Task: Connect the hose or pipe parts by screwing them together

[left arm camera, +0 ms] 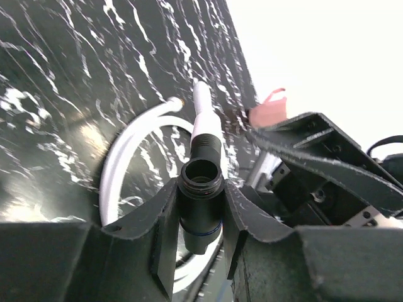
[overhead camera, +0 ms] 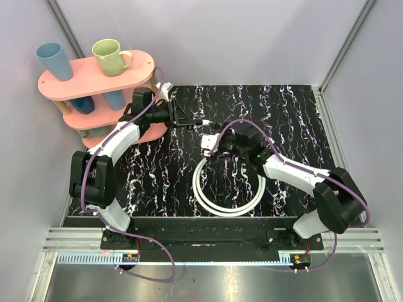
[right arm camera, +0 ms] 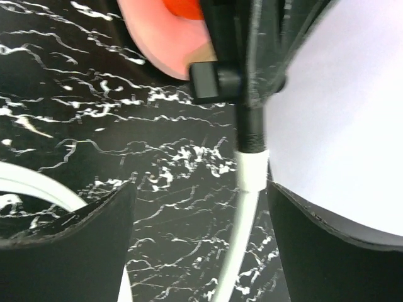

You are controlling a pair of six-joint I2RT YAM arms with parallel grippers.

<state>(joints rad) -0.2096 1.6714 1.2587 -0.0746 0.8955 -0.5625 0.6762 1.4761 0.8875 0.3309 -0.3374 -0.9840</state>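
**Holding one hose end tight, other gripper wide open**

I see the left gripper closed tight on a black fitting. The fitting has screw lines on it, and its round open mouth looks right at my left wrist camera. It is held up off the table, out over the middle. A white hose comes out of the far end of the fitting. It bends down to the table and lies there in a big round loop, nearer the arm bases.

The right gripper is wide open. Its two black fingers stand far apart, one on each side of the hose, just below the fitting. The hose runs between them, closer to one finger than the other. They do not squeeze it, so this gripper has hold of nothing.

In the left wrist view, a small hose tip lies on the table by the loop. I think it is the other end of the hose, but it is too blurry to be sure.

A pink shelf with cups stands at the far left.
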